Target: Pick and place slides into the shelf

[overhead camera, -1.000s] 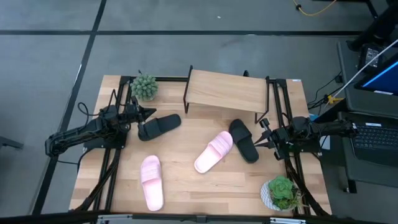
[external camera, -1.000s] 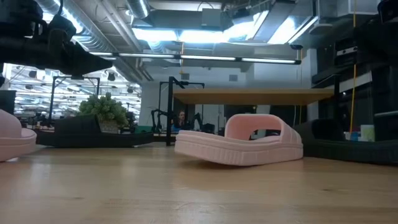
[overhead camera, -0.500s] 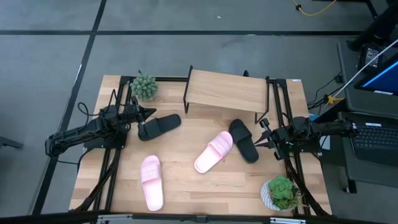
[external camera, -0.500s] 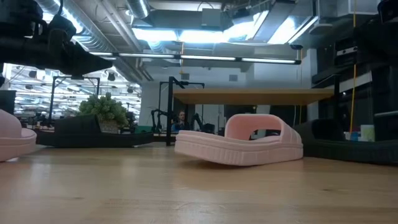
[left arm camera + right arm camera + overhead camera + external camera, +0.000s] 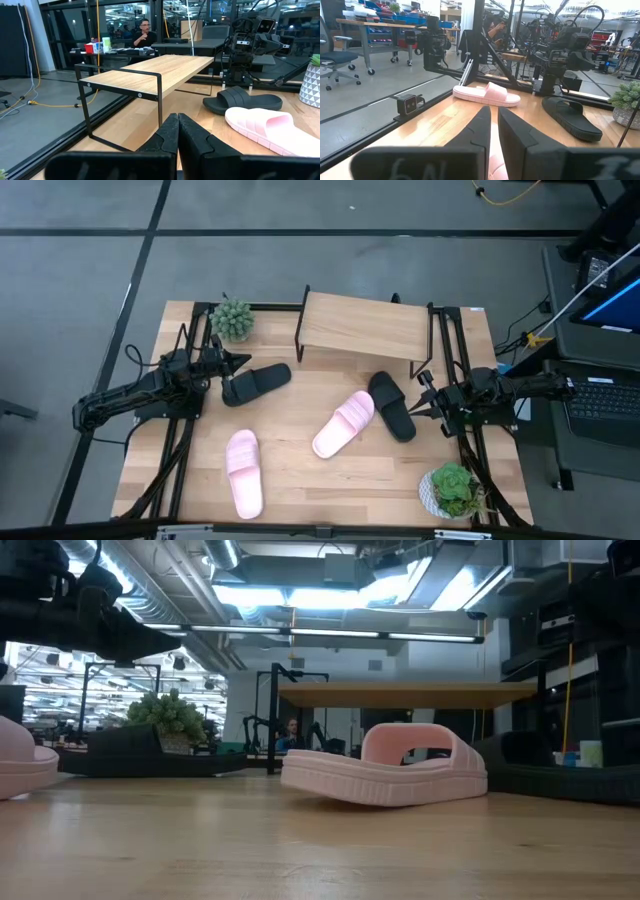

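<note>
Four slides all loose on the counter (image 5: 290,480), none on the shelf (image 5: 362,326) yet. Likely light, foam-like, flexible but shape-holding; matte, so probably not slippery; nothing fragile. Best hold looks like the strap arch or a pinch on the sole's side edge; toe or heel end would probably let it droop.

Left end effector (image 5: 238,361) clenched tight, empty, parked at the counter's left side. Black slide (image 5: 256,383) lies just beside its tip, slightly ahead and below. First pink slide (image 5: 244,473) sits farther off, toward the counter's front edge. Shelf is ahead of it across the counter, as the left wrist view confirms.

Right end effector (image 5: 422,404) nearly closed with a thin gap between the fingers (image 5: 512,134), holding nothing, at the counter's right side. Second black slide (image 5: 392,405) just in front of its tip. Second pink slide (image 5: 344,423) just past that, tilted, one end resting on or touching the black one; can't tell which.

Surface: light wood plank counter, flat, smooth-looking, slides should drag easily. Shelf top is the same light wood on a thin black frame. Small potted plant (image 5: 233,318) by the shelf's left end, another plant (image 5: 451,490) at the front right corner. Room beyond: open lab, glass partitions, desks; a person seated far behind the shelf.
</note>
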